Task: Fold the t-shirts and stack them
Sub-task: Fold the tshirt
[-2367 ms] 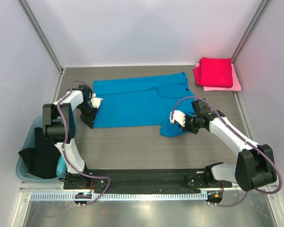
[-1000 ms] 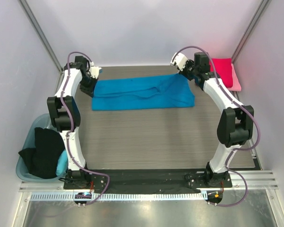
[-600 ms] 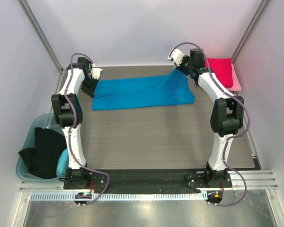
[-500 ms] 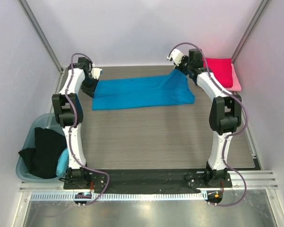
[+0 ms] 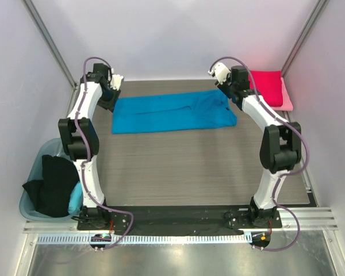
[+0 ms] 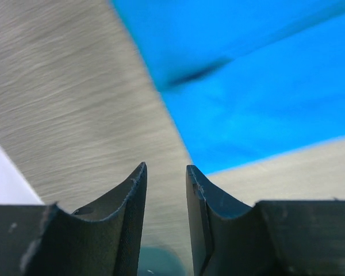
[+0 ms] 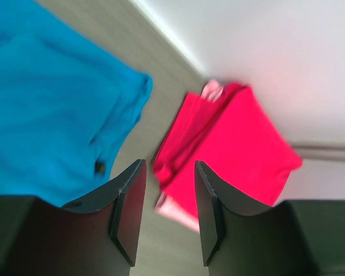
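Where it lies flat, blue t-shirt [image 5: 172, 114]: folded into a long band across the far counter [image 5: 190, 167], rumpled at its right end.
Left end effector [image 5: 115, 81]: spread, empty, by the band's left end.
Right end effector [image 5: 217, 73]: spread, empty, by its right end.
Crimson t-shirt [image 5: 264, 86]: folded, atop pale pink t-shirt [image 5: 287, 103], far right corner.

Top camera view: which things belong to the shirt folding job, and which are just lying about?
Job: blue t-shirt, crimson t-shirt, pink t-shirt beneath it, black t-shirt.
Lying about: teal tub holding the black one.
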`<move>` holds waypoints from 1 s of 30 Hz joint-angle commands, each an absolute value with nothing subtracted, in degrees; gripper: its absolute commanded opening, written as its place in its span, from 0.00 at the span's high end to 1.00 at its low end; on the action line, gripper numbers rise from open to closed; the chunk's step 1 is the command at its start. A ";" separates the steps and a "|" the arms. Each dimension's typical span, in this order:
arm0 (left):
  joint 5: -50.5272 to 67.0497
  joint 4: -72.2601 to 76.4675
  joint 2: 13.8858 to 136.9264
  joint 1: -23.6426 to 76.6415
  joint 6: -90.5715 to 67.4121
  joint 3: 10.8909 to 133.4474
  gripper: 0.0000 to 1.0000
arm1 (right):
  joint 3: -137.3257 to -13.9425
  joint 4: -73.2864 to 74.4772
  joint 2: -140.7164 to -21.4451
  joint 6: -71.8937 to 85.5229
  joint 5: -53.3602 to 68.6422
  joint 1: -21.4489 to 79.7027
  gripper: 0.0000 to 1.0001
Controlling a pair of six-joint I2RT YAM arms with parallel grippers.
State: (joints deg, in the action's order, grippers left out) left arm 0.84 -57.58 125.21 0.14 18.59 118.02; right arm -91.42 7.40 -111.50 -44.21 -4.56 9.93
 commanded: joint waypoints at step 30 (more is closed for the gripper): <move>8.88 -60.73 130.43 3.16 21.36 110.21 0.67 | -92.11 31.64 -119.00 -33.93 19.51 -2.46 0.46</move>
